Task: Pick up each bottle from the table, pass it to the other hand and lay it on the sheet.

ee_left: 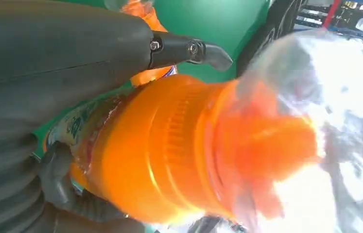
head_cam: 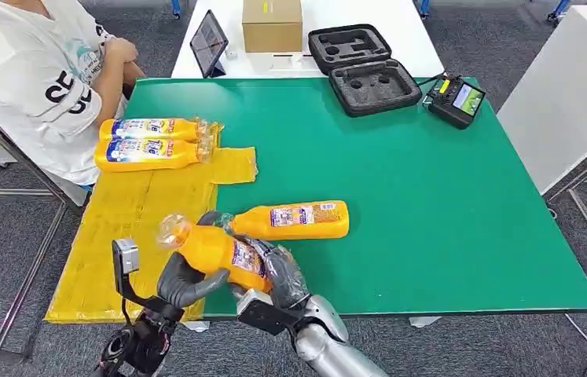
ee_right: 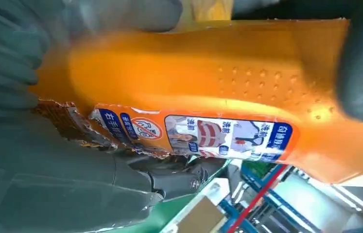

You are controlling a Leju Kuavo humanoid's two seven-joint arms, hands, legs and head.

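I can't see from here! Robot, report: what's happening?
Both hands, left and right, grip one orange bottle. Two bottles on yellow sheet. One bottle waits. Nothing blocking.

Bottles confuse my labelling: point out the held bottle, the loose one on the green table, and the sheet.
held bottle (head_cam: 215,250), head view, orange body.
loose bottle (head_cam: 294,220), head view, label.
sheet (head_cam: 129,208), head view, bare yellow middle.

**What Things Look Made Of**

The held bottle (head_cam: 215,250) is shiny orange plastic with a smooth, glossy paper label, torn at one edge. Little raised dots cover part of its side. Its top is wrapped in clear, crinkly film. The left hand (head_cam: 182,284) looks like dull grey rubber with small metal screws. The right arm (head_cam: 329,338) is shiny silver metal. The desk (head_cam: 431,196) has a flat, matt green top. The yellow sheet (head_cam: 117,228) looks thin and wrinkled. The cardboard box (head_cam: 272,23) is plain brown.
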